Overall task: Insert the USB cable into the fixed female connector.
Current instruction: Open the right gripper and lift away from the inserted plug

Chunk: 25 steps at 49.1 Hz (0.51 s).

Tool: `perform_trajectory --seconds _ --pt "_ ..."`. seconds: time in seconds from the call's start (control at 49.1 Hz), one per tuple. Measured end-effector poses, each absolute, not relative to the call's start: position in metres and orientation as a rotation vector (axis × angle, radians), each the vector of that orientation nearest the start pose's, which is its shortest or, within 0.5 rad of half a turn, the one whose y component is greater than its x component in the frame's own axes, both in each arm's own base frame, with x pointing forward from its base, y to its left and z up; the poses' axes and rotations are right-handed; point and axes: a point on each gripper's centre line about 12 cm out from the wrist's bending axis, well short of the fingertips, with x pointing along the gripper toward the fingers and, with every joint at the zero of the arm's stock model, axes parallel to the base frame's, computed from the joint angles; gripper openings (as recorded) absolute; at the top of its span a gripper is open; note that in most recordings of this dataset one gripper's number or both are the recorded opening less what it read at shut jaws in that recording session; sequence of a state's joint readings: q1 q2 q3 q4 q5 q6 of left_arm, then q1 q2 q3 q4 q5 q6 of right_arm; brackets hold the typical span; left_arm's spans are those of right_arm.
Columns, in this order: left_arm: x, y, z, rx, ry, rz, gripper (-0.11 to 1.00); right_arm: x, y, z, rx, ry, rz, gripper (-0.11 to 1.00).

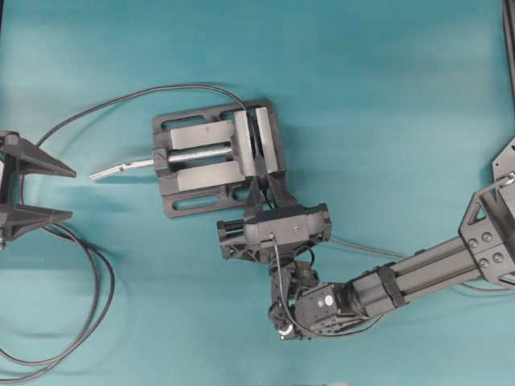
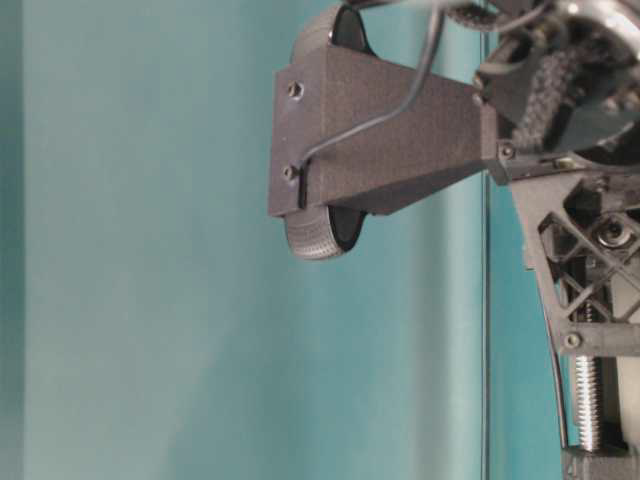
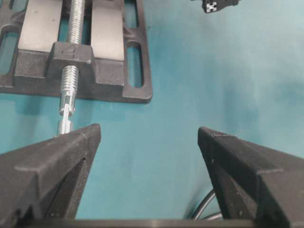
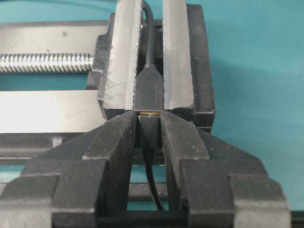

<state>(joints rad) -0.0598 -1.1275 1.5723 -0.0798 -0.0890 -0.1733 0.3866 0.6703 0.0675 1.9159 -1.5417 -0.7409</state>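
Right wrist view alone shows the right gripper (image 4: 148,130) clamped on the USB cable (image 4: 148,135) plug, butted against the fixed female connector (image 4: 148,92) between the vise (image 4: 178,57) jaws. Overhead: left gripper (image 1: 36,191) spread wide, empty, well apart.

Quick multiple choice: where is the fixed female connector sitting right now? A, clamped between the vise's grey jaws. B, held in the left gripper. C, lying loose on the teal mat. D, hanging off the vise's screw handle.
A: in the right wrist view the fixed female connector sits clamped between the grey faces of the vise, while the right gripper holds the USB cable plug up against it.
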Motion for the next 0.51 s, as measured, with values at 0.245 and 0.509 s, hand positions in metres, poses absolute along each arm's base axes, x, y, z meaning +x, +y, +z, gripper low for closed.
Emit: perform_trajectory --seconds 0.245,0.509 --pt "0.1360 -0.0073 0.1392 -0.238 0.361 -0.007 1.00 0.4409 0.0591 0.0916 0.256 0.184 -1.408 0.22" --pt "0.1360 -0.0073 0.1392 -0.238 0.361 -0.007 1.00 0.4386 0.0626 0.0911 0.279 0.200 -1.425 0.25"
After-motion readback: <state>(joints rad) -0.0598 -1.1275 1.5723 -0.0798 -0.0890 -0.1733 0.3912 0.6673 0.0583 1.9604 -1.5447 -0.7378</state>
